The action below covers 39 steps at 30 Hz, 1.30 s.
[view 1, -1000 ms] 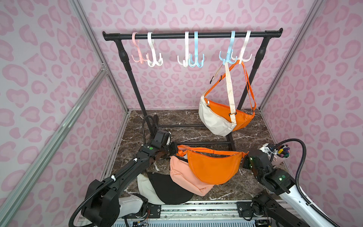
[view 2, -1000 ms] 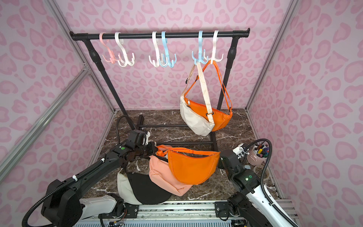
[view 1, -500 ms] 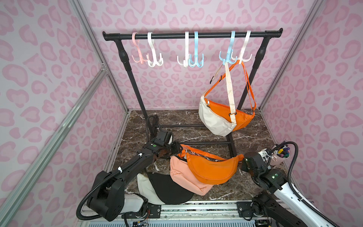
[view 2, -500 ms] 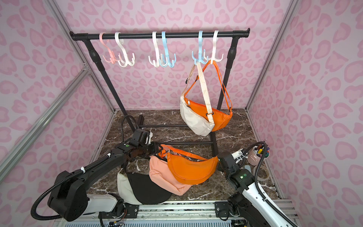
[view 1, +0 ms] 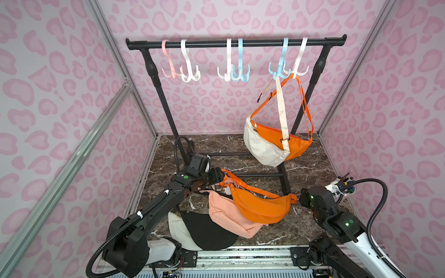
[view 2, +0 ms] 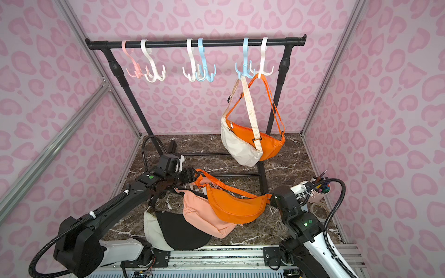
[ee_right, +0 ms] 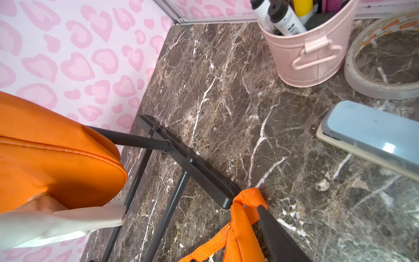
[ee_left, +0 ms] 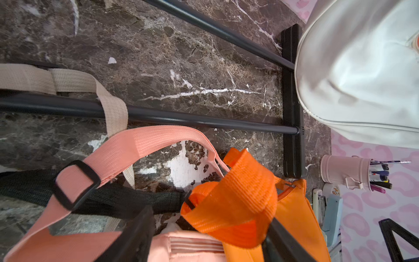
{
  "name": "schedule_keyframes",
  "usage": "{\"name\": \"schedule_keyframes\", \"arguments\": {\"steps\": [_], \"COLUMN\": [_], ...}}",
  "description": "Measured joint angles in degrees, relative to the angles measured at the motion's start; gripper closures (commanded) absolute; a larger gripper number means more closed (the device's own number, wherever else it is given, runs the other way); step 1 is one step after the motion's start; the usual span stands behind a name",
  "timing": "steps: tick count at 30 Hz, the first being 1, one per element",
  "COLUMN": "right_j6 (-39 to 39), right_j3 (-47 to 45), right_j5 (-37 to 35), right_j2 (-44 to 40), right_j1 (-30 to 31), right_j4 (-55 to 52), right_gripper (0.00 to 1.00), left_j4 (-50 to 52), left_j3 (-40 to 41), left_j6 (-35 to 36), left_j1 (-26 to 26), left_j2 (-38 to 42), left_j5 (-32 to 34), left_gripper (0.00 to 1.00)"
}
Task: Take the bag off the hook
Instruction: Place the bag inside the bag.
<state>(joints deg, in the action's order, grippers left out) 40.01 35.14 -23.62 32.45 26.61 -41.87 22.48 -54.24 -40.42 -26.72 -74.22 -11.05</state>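
An orange bag (view 1: pixel 260 207) (view 2: pixel 233 207) lies on the pile of bags on the marble floor, off the rack. My left gripper (view 1: pixel 220 179) (ee_left: pixel 209 217) is open at its strap end, and the orange strap loop (ee_left: pixel 238 199) sits loosely between the spread fingers. My right gripper (view 1: pixel 301 196) (view 2: pixel 272 199) is open at the bag's other end (ee_right: pixel 242 226), which rests against the one finger (ee_right: pixel 278 233) in view. A cream bag (view 1: pixel 262 149) hangs from the blue hook (view 1: pixel 280 69). A second orange bag (view 1: pixel 293 144) hangs from the white hook (view 1: pixel 298 69).
A peach bag (view 1: pixel 228 216), a black bag and a white bag (view 1: pixel 202 231) lie under the orange one. The black rack's base bars (ee_left: pixel 204 120) cross the floor between the arms. A pink pen cup (ee_right: pixel 313 50), a tape roll (ee_right: pixel 383 68) and a blue stapler (ee_right: pixel 371 136) stand at the right.
Both grippers have gone from shut to open. The orange bag, stretched between them before, has sagged and settled onto the pile. The right arm has drawn back a little.
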Motion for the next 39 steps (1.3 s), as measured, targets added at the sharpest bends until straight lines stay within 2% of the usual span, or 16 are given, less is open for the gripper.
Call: {"name": "schedule_keyframes", "arguments": {"steps": [1,5,6,13,18,22,24,27,28,29,30,36,37,38,39], "right_j6": [0.0,0.0,0.0,-0.6,-0.8,-1.2,-1.2,-1.3,-1.4,-1.6,-1.6,-1.6,-1.6,-1.6,-1.6], "right_j3": [0.0,0.3,0.5,3.3,5.2,6.1,6.4,7.0,7.1,7.3,7.6,9.7,9.7,9.7,9.8], "right_j5": [0.0,0.3,0.6,1.6,1.7,2.2,2.3,3.4,4.3,5.2,6.1,9.3,9.2,9.0,8.9], "right_j2": [-0.1,0.0,0.2,0.9,0.8,1.1,1.3,2.0,2.5,3.3,4.3,10.9,11.6,12.2,12.9], "right_j1": [0.0,0.0,0.0,0.0,0.0,0.0,0.0,0.0,0.0,0.0,0.0,3.7,4.7,5.8,6.7], "right_j4": [0.0,0.2,0.3,0.4,0.4,0.4,0.4,0.7,1.2,1.9,2.3,6.1,6.5,7.1,7.8], "right_gripper": [0.40,0.40,0.40,0.40,0.40,0.40,0.41,0.43,0.44,0.45,0.46,0.46,0.46,0.46,0.46], "left_j4": [0.2,0.6,0.7,1.0,-0.3,-1.6,-2.0,-3.1,-2.6,-2.2,-1.8,-1.4,-1.4,-1.4,-1.6], "left_j3": [0.0,-0.2,-0.4,-0.5,4.2,8.2,9.3,9.6,9.1,8.3,7.4,3.5,3.5,3.5,3.5], "left_j6": [-0.1,-0.3,-0.6,-5.7,-10.3,-13.9,-15.3,-16.0,-15.8,-15.1,-14.3,-10.5,-10.3,-10.3,-10.1], "left_j1": [0.0,0.0,0.2,0.6,0.8,1.5,2.1,3.9,4.7,5.3,5.9,7.6,7.7,7.8,7.8], "left_j2": [0.3,1.6,1.7,2.7,3.9,4.7,5.4,6.0,6.0,5.9,5.7,4.2,4.0,3.8,3.7], "left_j5": [0.0,-0.5,-1.2,-10.3,-17.1,-21.8,-23.5,-25.9,-26.3,-26.6,-26.8,-29.7,-30.7,-31.7,-32.7], "left_gripper": [0.16,0.13,0.02,0.02,0.00,0.04,0.11,0.32,0.54,0.90,0.96,0.96,0.86,0.52,0.35]}}
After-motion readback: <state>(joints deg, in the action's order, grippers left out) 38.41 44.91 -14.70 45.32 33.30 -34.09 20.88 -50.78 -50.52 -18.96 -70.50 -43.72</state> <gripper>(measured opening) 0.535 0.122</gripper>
